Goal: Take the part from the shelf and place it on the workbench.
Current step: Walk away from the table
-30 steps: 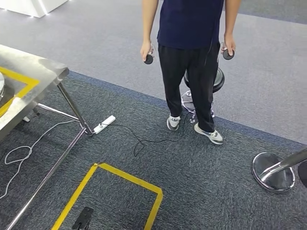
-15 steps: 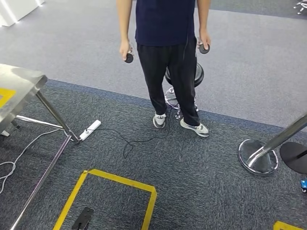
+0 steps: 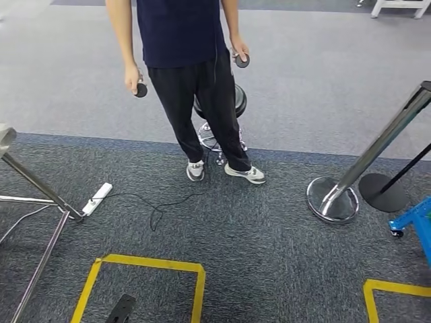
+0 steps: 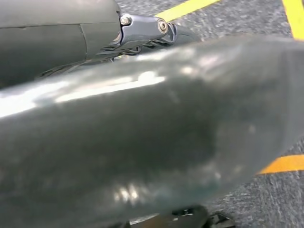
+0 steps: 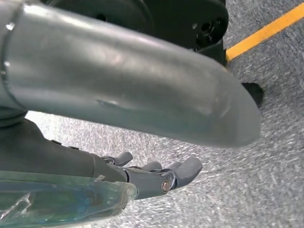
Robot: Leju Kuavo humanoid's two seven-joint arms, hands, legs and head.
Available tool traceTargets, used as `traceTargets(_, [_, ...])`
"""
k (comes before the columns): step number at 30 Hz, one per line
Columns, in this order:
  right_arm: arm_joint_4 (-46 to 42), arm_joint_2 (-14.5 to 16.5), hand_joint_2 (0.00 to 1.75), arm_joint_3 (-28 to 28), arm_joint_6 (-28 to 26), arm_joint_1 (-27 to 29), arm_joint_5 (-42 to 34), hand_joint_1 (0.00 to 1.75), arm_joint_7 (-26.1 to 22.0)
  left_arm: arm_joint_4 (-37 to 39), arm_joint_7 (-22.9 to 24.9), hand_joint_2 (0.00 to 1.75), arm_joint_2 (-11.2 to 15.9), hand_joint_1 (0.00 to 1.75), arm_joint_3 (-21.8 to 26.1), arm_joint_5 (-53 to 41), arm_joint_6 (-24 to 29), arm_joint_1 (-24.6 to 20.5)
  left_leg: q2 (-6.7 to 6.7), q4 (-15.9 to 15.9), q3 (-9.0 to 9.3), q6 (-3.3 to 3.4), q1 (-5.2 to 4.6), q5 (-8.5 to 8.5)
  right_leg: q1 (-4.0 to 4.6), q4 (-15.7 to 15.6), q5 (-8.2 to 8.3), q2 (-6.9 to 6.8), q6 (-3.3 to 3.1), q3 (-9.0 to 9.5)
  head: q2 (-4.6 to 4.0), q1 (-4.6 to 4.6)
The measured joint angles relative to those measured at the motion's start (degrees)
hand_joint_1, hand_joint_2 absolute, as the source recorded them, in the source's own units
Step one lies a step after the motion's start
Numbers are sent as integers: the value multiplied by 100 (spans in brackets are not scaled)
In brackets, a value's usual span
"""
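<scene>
Carpet [image 3: 264, 256], dark grey and flecked, lies under the robot in the head view, marked by a yellow tape rectangle [image 3: 147, 264] with a black part of the robot itself showing in front of it at the near edge. A second yellow tape corner [image 3: 391, 291] sits at the near right. In the right wrist view, the right hand [image 5: 157, 175] hangs above the carpet with its fingers [image 5: 186, 168] extended and slightly apart, holding nothing. In the left wrist view, a thick grey thumb blocks most of the left hand [image 4: 143, 28]; whether it is open or closed cannot be told.

Farther out, steel table legs [image 3: 46, 222] slant in at the left, beside a white power strip [image 3: 97, 198] whose black cable [image 3: 168, 205] trails across the carpet. At the right stand a chrome post on a round base [image 3: 333, 200], a black disc base [image 3: 382, 192] and a blue frame [image 3: 414, 222].

Beyond, a person [image 3: 198, 81] in dark shirt and black trousers stands holding a round black controller in each hand, in front of a black stool [image 3: 223, 111]. Part and shelf cannot be made out in these views.
</scene>
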Motion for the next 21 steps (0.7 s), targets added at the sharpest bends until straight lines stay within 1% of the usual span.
traceTargets(1, [0,0,0,3,-6,4,10,0,15,0,5,0,-6,0,-4,-10,-4,-3,-5,-63,17,31,-8,-3,-4,-3,15,56,40,-22,0,-2])
traceTargets(2, [0,0,0,6,-21,16,27,0,28,0,9,0,-13,0,-11,-23,-7,-9,48,-65,11,74,-14,3,-19,-24,34,107,77,-52,0,-3])
traceTargets(3, [1,0,0,15,-50,33,59,0,40,-1,10,0,-14,0,-18,-42,2,-17,106,-81,17,116,-19,17,-26,-10,29,83,107,-81,0,-3])
traceTargets(4, [1,0,0,32,-87,43,106,0,51,-1,2,0,-14,0,-26,-62,30,-24,166,-95,24,162,-19,31,-25,75,-25,-16,131,-137,0,13])
traceTargets(5, [2,0,0,56,-120,42,155,0,59,-1,-17,0,-13,0,-32,-84,75,-26,231,-109,28,198,-18,41,-17,278,-145,-163,147,-243,0,26])
traceTargets(6, [2,0,0,84,-143,35,194,0,61,-2,-44,0,-10,0,-37,-104,132,-21,298,-112,31,222,-27,41,-8,602,-320,-338,157,-387,0,40])
traceTargets(7, [2,1,0,108,-152,24,214,0,55,-1,-75,0,-11,0,-42,-118,191,-11,370,-112,30,239,-38,36,-5,1003,-515,-458,169,-573,0,50])
traceTargets(8, [2,1,0,124,-153,16,218,0,45,-1,-100,0,-11,0,-45,-125,239,-1,445,-110,30,245,-49,32,-5,1372,-668,-518,180,-739,0,49])
traceTargets(9, [2,1,0,133,-155,15,216,0,33,-1,-116,0,-11,0,-48,-125,270,3,519,-109,32,247,-56,28,-6,1598,-732,-545,184,-833,0,49])
traceTargets(10, [3,1,0,139,-159,17,215,0,21,-1,-125,0,-11,0,-48,-122,289,1,585,-108,37,247,-59,22,-7,1609,-691,-561,185,-815,0,50])
traceTargets(11, [3,0,0,141,-163,21,214,0,13,-2,-130,0,-12,0,-49,-120,298,-3,645,-107,48,240,-60,13,-7,1378,-555,-586,182,-670,0,50])
traceTargets(12, [3,0,0,142,-168,21,214,0,8,-2,-134,0,-15,0,-50,-116,302,-7,699,-105,66,226,-60,0,-7,985,-376,-652,175,-436,0,51])
traceTargets(13, [3,0,0,144,-172,13,214,0,4,-2,-137,0,-17,0,-52,-114,303,-8,748,-100,82,201,-73,-19,11,583,-253,-752,165,-197,0,53])
traceTargets(14, [3,0,0,145,-173,1,214,0,1,-2,-140,0,-18,0,-54,-113,304,-8,794,-91,94,173,-88,-36,22,272,-171,-825,137,-15,0,47])
traceTargets(15, [4,0,0,146,-173,-10,214,0,-3,-2,-142,0,-17,0,-55,-111,307,-9,835,-86,105,149,-104,-50,34,98,-146,-869,104,85,0,40])
traceTargets(16, [4,0,0,148,-173,-14,214,0,-5,-2,-142,0,-16,0,-56,-111,309,-11,876,-85,112,128,-118,-56,51,53,-165,-856,66,103,0,34])
traceTargets(17, [4,0,0,148,-174,-8,214,0,-7,-2,-142,0,-17,0,-57,-111,312,-15,916,-88,120,110,-116,-60,49,49,-153,-795,22,92,0,28])
traceTargets(18, [4,0,0,149,-174,1,214,0,-7,-2,-142,0,-17,0,-60,-111,313,-22,924,-85,127,84,-104,-78,46,43,-147,-743,-13,86,0,29])
traceTargets(19, [4,-1,0,149,-174,8,214,0,-9,-2,-143,0,-18,0,-63,-111,316,-29,868,-26,109,54,-91,-136,40,36,-140,-693,-48,83,0,24])
traceTargets(20, [4,-1,0,149,-172,7,214,0,-16,-2,-144,0,-18,0,-64,-111,321,-34,771,134,43,27,-81,-251,28,27,-130,-646,-83,82,0,17])
traceTargets(21, [4,-2,0,149,-166,0,214,0,-25,-2,-145,44,-17,0,-65,-111,326,-34,651,412,-80,5,-72,-416,17,22,-123,-597,-109,81,0,5])
